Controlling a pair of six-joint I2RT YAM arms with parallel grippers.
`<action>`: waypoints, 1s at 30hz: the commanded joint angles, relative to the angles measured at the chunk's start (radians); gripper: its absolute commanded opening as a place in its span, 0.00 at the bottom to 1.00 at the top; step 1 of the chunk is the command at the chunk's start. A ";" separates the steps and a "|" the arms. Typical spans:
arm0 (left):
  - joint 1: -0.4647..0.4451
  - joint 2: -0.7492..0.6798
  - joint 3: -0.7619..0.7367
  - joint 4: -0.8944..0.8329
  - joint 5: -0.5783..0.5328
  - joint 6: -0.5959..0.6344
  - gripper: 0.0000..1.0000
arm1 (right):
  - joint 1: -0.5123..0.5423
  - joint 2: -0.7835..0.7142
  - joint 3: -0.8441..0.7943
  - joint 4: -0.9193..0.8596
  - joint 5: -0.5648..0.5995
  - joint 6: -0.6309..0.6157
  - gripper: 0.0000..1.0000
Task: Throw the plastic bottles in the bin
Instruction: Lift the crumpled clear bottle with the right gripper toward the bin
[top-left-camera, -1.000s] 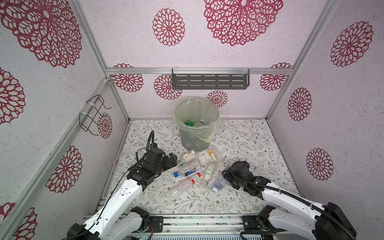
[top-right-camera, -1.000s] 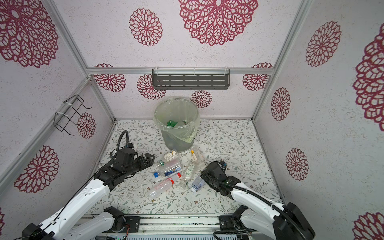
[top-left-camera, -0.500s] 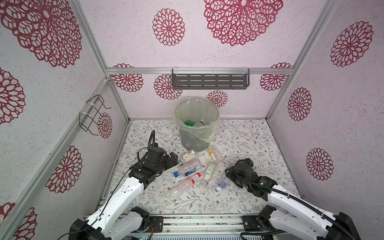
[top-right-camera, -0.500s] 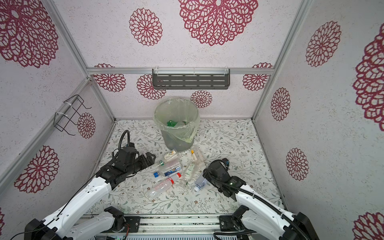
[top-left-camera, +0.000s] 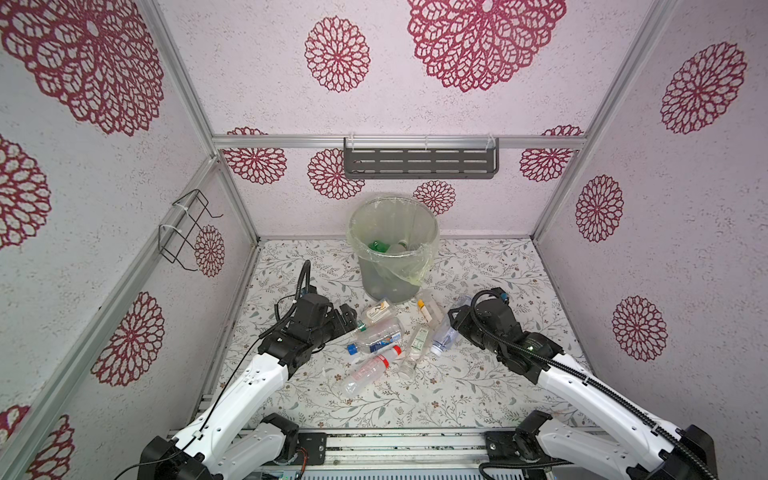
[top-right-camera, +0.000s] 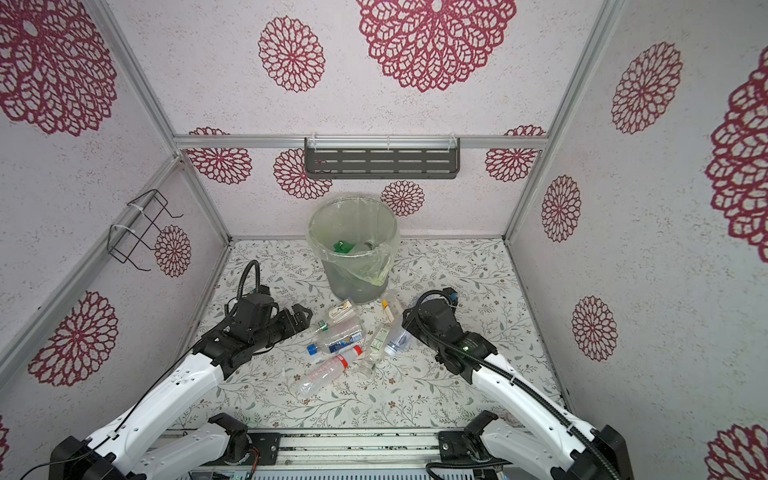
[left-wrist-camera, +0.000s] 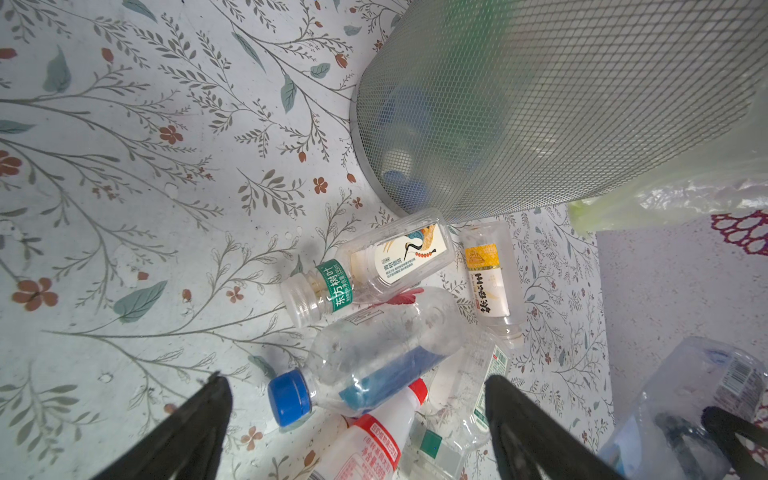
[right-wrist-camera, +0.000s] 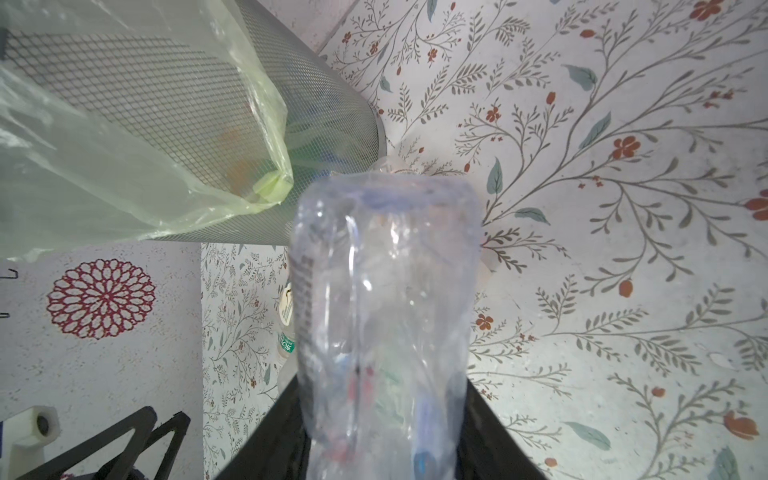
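The bin (top-left-camera: 387, 286) (top-right-camera: 332, 216), grey mesh lined with a yellowish bag, stands at the back middle with a green bottle (top-left-camera: 378, 246) inside. Several plastic bottles lie in front of it: a blue-capped one (top-left-camera: 376, 337) (left-wrist-camera: 374, 361), a red-capped one (top-left-camera: 370, 368), a white-labelled one (left-wrist-camera: 395, 257) and a yellow-labelled one (left-wrist-camera: 488, 274). My left gripper (top-left-camera: 347, 316) (left-wrist-camera: 357, 382) is open, low at the pile's left edge and facing the blue-capped bottle. My right gripper (top-left-camera: 455, 322) (right-wrist-camera: 380, 386) is shut on a clear crumpled bottle (top-left-camera: 444, 337) (right-wrist-camera: 382, 270), held off the floor right of the pile, near the bin's base.
A dark slotted shelf (top-left-camera: 419, 163) hangs on the back wall above the bin. A black wire rack (top-left-camera: 187, 228) sticks out from the left wall. Patterned walls close in three sides, and a metal rail (top-left-camera: 395, 446) runs along the front.
My right gripper has carried the clear bottle up off the floor and back toward the bin. My left gripper has stayed in place by the pile, still open.
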 joint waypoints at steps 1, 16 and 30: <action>0.007 0.007 0.000 0.029 -0.001 -0.001 0.97 | -0.019 0.001 0.055 0.010 -0.017 -0.047 0.52; 0.009 0.011 0.001 0.032 0.002 0.005 0.97 | -0.075 0.033 0.143 0.064 -0.074 -0.081 0.52; 0.011 -0.006 -0.016 0.030 -0.001 -0.001 0.97 | -0.090 0.079 0.257 0.122 -0.089 -0.110 0.52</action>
